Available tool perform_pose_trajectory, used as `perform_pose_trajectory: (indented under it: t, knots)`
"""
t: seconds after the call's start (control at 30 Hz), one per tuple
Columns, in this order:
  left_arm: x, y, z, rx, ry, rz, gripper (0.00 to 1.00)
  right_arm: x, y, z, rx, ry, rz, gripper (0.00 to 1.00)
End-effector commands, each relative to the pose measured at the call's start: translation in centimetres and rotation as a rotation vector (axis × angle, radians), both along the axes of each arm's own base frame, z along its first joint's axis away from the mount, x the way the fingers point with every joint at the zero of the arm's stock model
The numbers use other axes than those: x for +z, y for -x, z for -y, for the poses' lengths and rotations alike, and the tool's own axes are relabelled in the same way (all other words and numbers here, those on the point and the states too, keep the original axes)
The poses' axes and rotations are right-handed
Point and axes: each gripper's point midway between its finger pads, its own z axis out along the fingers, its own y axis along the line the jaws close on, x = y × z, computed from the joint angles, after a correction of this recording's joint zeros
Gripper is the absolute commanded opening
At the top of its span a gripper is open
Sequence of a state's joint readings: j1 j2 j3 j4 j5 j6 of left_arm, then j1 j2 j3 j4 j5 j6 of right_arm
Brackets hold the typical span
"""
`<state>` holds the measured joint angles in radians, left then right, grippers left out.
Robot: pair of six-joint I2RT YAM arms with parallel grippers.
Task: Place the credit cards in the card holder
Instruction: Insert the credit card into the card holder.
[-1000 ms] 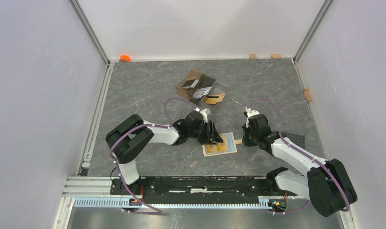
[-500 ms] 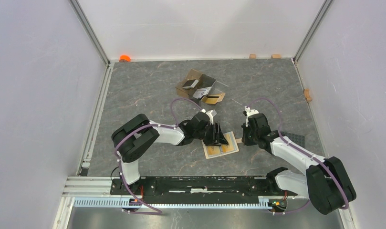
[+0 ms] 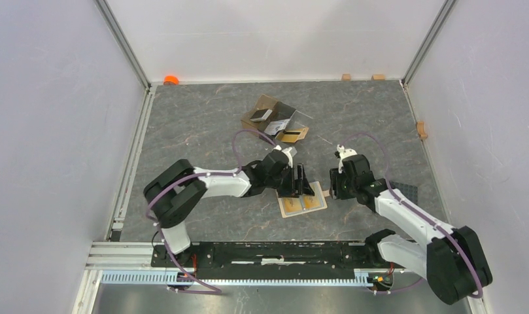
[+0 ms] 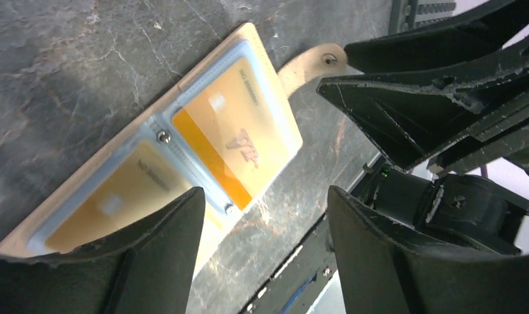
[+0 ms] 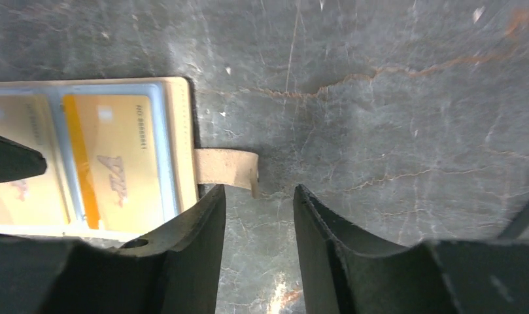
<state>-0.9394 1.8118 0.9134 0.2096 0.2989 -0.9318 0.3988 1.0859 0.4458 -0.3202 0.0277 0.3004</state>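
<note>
The tan card holder (image 3: 303, 203) lies open on the table, light blue pockets up. Each pocket holds an orange-gold credit card, one at right (image 4: 232, 134) and one at left (image 4: 118, 203); both also show in the right wrist view (image 5: 114, 163). Its snap tab (image 5: 225, 167) points right. My left gripper (image 3: 301, 183) hovers open and empty over the holder's far edge. My right gripper (image 3: 333, 190) is open and empty just right of the tab, its jaws a little apart. More cards, one dark (image 3: 261, 115) and one orange-gold (image 3: 291, 135), lie in the clear brown box (image 3: 274, 104).
A black textured pad (image 3: 405, 191) lies right of the right arm. An orange object (image 3: 171, 80) sits at the back left corner. Small wooden blocks (image 3: 346, 76) stand along the back wall, another (image 3: 421, 129) by the right wall.
My left gripper has shifted a little to the right over the holder. The holder has slid slightly nearer and turned a bit. The right gripper has opened a little beside the tab.
</note>
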Motion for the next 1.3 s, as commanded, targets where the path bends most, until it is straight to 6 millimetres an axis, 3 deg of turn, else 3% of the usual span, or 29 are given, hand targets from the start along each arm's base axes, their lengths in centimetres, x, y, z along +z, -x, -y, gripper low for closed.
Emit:
perform_pose_trajectory:
  t: [0.0,0.1,0.23,0.43,0.6,0.8,1.07,1.27]
  knots:
    - [4.2,-0.7,-2.0,0.022,-0.026,0.142,0.78,4.7,-1.9,-1.0,0.031,-0.048,0.114,0.51]
    - [4.5,-0.2,-3.7,0.042,-0.053,0.157,0.83,6.2,-1.8,-2.5,0.087,-0.124,0.136,0.56]
    - [2.5,0.5,-6.5,0.083,-0.149,0.126,0.84,6.5,-0.9,-5.2,0.168,-0.262,0.125,0.53]
    - [0.5,1.3,-8.4,0.127,-0.190,0.076,0.78,4.1,0.7,-6.7,0.227,-0.338,0.023,0.44]
    - [0.2,1.3,-8.9,0.138,-0.210,0.076,0.68,2.5,1.1,-6.4,0.215,-0.321,-0.019,0.39]
    - [-1.2,1.5,-9.3,0.127,-0.252,0.059,0.64,1.1,1.5,-6.0,0.200,-0.296,-0.056,0.34]
    - [-2.1,1.5,-9.1,0.116,-0.262,0.050,0.53,0.3,1.7,-5.9,0.194,-0.291,-0.075,0.30]
    - [-2.8,1.7,-9.1,0.110,-0.269,0.040,0.46,0.8,1.7,-6.5,0.199,-0.329,-0.068,0.22]
